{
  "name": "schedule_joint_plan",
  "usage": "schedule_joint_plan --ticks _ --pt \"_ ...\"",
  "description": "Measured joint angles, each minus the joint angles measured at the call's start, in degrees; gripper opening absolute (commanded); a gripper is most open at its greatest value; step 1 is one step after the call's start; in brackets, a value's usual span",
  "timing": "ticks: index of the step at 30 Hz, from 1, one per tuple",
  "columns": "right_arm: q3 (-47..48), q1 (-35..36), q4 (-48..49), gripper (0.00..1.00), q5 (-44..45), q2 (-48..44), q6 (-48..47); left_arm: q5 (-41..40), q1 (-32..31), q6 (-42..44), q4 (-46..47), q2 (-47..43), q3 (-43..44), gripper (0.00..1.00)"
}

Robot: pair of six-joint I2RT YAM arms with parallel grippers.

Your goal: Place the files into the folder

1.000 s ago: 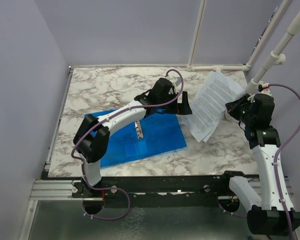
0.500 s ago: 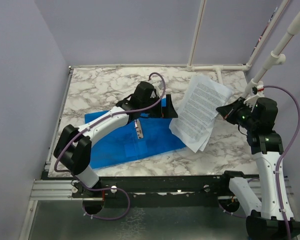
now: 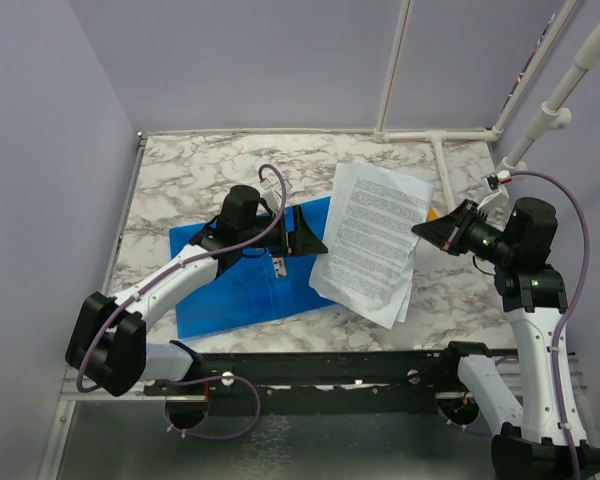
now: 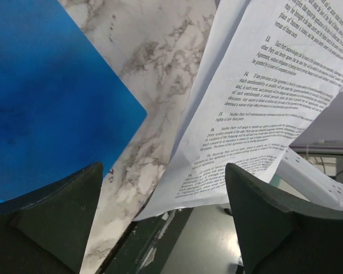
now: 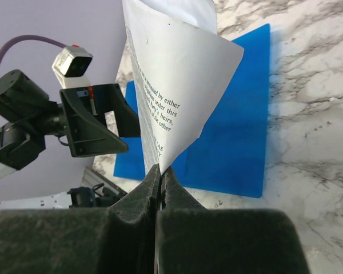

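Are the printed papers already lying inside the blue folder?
No, the right pincer pinches the files by one edge and holds them up in the air, off the folder.

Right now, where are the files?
In the top view the files sit right of centre, pinched at their right edge by the right gripper, their left edge over the right side of the folder, next to the left gripper.

The left arm stretches low toward the right, the left gripper (image 3: 305, 233) spread wide. The right gripper (image 3: 423, 231) points left, its jaws pinched together.
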Motion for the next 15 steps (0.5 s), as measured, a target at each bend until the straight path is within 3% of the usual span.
schedule_joint_plan --ticks 15 --pt "-0.13 0.02 0.04 0.01 -8.46 -0.83 0.04 11.74 0.52 -8.17 6.43 -14.69 -13.79 0.67"
